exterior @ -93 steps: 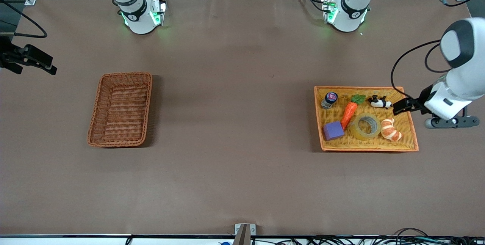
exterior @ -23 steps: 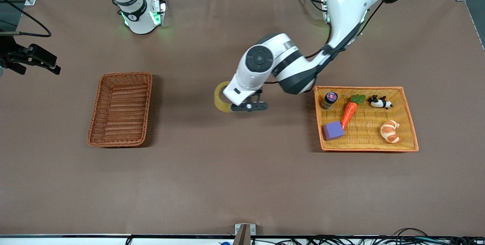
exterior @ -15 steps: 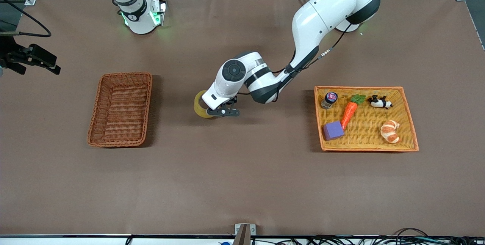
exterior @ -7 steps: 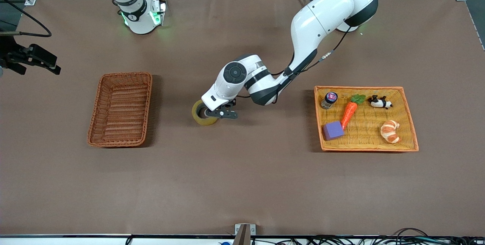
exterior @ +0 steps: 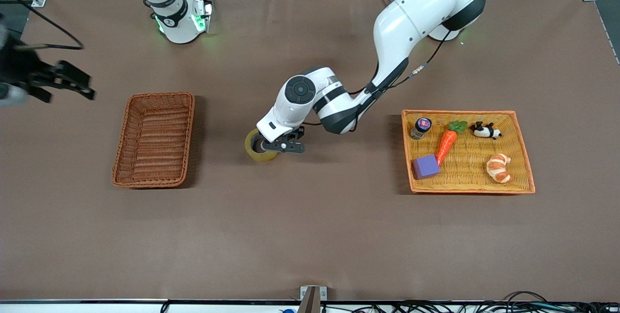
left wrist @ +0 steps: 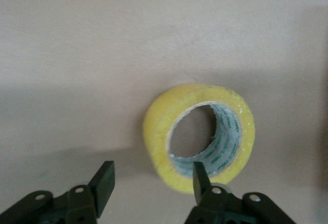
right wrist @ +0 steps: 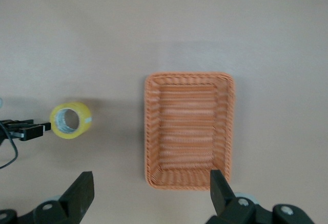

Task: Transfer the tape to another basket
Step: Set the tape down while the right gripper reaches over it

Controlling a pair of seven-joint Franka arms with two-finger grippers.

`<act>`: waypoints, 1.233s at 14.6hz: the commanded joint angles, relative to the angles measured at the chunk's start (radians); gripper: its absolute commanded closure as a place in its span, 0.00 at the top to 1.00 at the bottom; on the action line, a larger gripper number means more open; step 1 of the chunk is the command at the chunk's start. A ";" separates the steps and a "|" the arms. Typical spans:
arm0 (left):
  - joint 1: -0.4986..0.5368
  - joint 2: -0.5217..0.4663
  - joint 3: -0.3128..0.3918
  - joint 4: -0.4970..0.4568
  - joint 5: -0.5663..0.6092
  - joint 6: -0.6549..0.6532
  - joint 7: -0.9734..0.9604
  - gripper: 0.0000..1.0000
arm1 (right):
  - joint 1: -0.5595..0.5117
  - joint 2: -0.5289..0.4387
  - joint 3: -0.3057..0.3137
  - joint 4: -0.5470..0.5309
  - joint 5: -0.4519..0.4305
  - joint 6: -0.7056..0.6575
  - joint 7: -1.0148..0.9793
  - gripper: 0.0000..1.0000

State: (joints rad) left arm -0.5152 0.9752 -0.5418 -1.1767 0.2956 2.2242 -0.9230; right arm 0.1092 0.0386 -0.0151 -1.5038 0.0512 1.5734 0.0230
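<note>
Tape [exterior: 255, 148] now set on table, left hand [left wrist: 151, 183] opened off it, right hand [right wrist: 148, 188] open, 2 baskets [exterior: 154, 139].

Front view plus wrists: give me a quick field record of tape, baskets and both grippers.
tape: yellowish translucent roll of packing tape, on the brown table between the baskets
target: reddish-brown wicker basket, empty
source: orange-yellow woven tray, holding toys
left gripper: open, fingers above the roll
right gripper: open, left of the wicker basket
</note>
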 commanded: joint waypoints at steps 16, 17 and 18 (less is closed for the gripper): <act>0.501 -0.772 0.211 -0.311 -0.277 -0.443 0.703 1.00 | 0.474 0.288 -0.006 -0.556 -0.148 0.847 0.409 1.00; 0.497 -0.808 0.274 -0.320 -0.303 -0.460 0.748 1.00 | 0.475 0.288 -0.006 -0.573 -0.149 0.864 0.413 1.00; 0.495 -0.840 0.328 -0.334 -0.340 -0.463 0.783 1.00 | 0.477 0.294 -0.006 -0.578 -0.151 0.867 0.416 1.00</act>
State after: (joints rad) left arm -0.0125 0.2339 -0.3022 -1.4374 0.0174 1.7686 -0.2093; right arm 0.5805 0.3616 -0.0175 -2.0291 -0.0810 2.4132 0.4132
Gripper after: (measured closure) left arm 0.000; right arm 0.000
